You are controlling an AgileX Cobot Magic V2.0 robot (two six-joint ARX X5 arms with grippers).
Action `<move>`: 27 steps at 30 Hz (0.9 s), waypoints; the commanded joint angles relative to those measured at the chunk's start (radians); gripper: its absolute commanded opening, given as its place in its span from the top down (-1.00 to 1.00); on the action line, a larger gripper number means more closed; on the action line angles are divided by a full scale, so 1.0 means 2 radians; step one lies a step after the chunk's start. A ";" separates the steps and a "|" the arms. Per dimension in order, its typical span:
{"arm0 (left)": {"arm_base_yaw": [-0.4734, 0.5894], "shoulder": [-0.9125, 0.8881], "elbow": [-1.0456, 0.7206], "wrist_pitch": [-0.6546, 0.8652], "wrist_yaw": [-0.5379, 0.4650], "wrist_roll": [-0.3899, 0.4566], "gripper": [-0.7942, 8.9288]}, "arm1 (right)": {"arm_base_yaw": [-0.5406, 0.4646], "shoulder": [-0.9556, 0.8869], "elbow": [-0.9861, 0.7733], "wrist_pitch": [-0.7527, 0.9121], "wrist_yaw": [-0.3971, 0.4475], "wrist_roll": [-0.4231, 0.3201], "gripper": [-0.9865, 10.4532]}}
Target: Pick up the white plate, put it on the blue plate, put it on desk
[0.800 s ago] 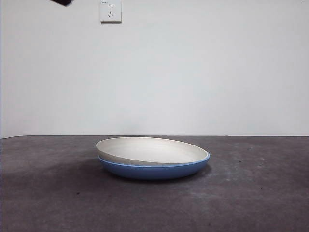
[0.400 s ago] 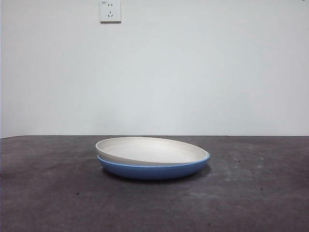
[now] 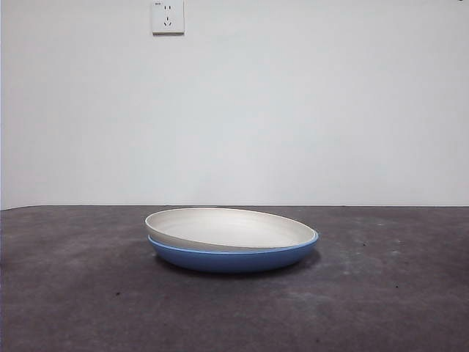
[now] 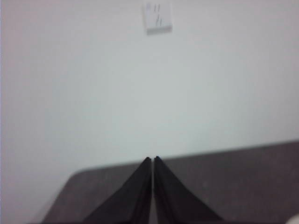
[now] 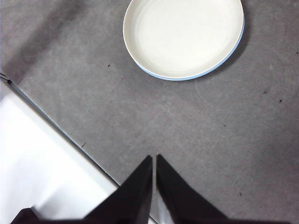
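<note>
The white plate [image 3: 227, 228] rests inside the blue plate [image 3: 234, 258] in the middle of the desk [image 3: 381, 293], slightly tilted. In the right wrist view the white plate [image 5: 183, 35] fills the blue plate [image 5: 236, 44], which shows only as a thin blue rim. My right gripper [image 5: 154, 158] is shut and empty, well above the desk and away from the plates. My left gripper [image 4: 152, 160] is shut and empty, raised and facing the wall. Neither gripper shows in the front view.
A white wall socket [image 3: 168, 16] is on the back wall, and also shows in the left wrist view [image 4: 157, 17]. The desk's edge [image 5: 56, 126] runs near my right gripper, with white floor beyond it.
A black arm tip at the front view's top left corner one second ago has left the picture. The plates have not moved.
</note>
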 commanded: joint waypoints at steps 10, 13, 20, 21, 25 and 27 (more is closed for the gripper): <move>0.012 -0.100 -0.160 -0.001 -0.004 -0.008 0.82 | 0.003 0.004 0.009 0.005 0.000 -0.005 0.81; 0.015 -0.113 -0.179 -0.002 -0.004 -0.015 0.82 | 0.003 0.004 0.009 0.005 0.000 -0.005 0.81; 0.015 -0.137 -0.203 -0.020 -0.004 -0.025 0.82 | 0.003 0.004 0.009 0.005 0.000 -0.005 0.81; 0.015 -0.138 -0.204 -0.024 -0.005 -0.024 0.82 | 0.003 0.004 0.009 0.005 0.000 -0.005 0.81; 0.015 -0.138 -0.206 -0.049 -0.004 -0.024 0.82 | 0.003 0.004 0.009 0.005 0.000 -0.005 0.81; 0.015 -0.138 -0.208 -0.062 -0.005 -0.024 0.82 | 0.003 0.004 0.009 0.005 0.000 -0.005 0.81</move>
